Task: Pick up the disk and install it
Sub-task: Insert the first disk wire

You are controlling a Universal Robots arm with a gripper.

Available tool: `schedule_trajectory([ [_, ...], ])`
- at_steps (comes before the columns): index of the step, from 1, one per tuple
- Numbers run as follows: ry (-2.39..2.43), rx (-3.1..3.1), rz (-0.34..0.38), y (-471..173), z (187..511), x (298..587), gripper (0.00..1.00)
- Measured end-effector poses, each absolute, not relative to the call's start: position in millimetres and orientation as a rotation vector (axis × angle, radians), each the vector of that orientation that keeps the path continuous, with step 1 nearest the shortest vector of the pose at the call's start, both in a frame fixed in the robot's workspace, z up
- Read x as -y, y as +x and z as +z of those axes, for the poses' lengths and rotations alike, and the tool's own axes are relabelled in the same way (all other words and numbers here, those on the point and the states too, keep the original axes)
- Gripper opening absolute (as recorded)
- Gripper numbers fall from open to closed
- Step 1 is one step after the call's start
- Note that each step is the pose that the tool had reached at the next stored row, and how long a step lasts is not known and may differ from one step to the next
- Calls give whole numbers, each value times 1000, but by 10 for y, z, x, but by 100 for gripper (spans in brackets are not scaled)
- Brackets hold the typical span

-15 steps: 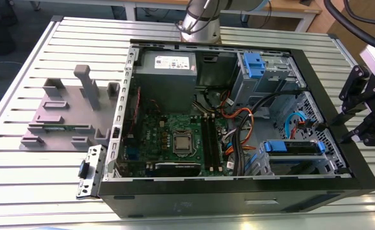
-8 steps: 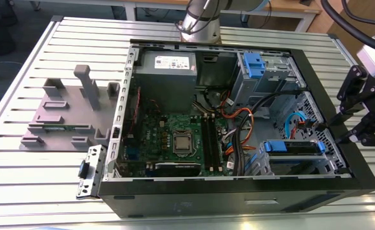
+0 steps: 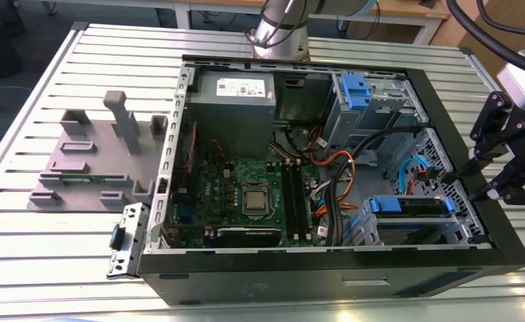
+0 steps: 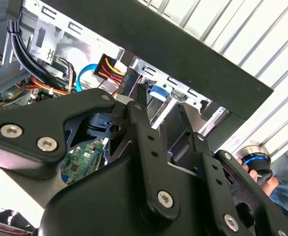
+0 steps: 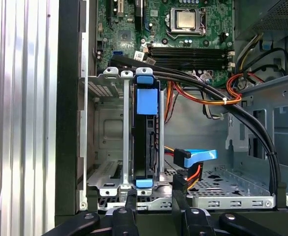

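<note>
Already the disk [image 5: 146,142] sits upright in the case's drive cage [image 5: 109,147], just ahead of the gripper [image 5: 154,196], whose fingers are spread and empty.

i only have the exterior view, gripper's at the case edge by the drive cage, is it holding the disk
Observer: No. In the first wrist view the gripper has its fingers apart with nothing between them.
Operator: where's the disk then
Observer: The disk stands on edge in a slot of the drive cage, with its blue bracket on it.
Operator: anything else close by
Observer: In the second wrist view a person's hand is just outside the computer case.
</note>
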State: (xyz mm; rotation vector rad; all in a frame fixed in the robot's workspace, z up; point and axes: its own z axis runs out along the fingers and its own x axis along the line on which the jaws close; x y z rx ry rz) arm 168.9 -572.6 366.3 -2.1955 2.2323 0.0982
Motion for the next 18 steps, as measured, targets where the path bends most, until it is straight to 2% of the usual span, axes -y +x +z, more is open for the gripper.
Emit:
schedule_trajectory([
  [18, -2196, -2232, 98, 1599, 3623, 5726, 42],
])
